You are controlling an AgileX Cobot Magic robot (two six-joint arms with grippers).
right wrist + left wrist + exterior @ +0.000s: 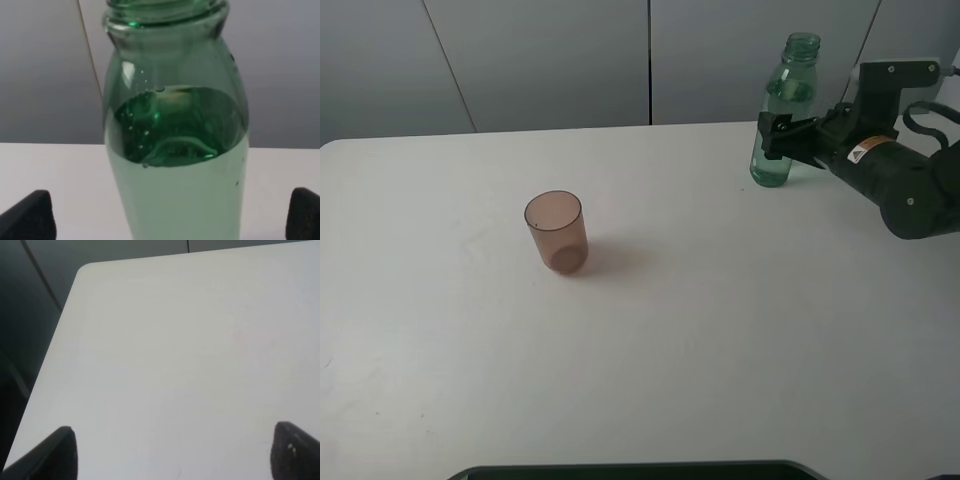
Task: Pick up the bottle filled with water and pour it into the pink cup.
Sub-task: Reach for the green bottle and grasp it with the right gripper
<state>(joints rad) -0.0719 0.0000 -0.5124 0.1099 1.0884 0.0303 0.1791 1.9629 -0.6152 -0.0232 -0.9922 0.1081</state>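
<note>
at the far right of the worktop (720, 350), the right fingers (27, 217) stand spread wide, one on each side of the bottle (175, 165), which sits between them. neither finger looks pressed against its wall, though the wrist view cuts off the tips. the bottle is upright on the worktop and uncapped, with water up to just below its shoulder.

the step in hand, as i read it, is the approach for the grasp: the arm is lined up on the bottle's body but nothing is held. the next move calls for the fingers to close evenly on the body, then lift straight up so the open neck stays level.

after that comes a carry leftward and nearer, to the pink cup (557, 232). it stands upright, seemingly empty, left of the middle and well apart from the bottle. the neck should be over the cup's rim before any tilt, and the tilt should be slow, since the cup is small.

the left fingers (50, 457) are spread too, over bare worktop beside a rounded corner, holding nothing.
</note>
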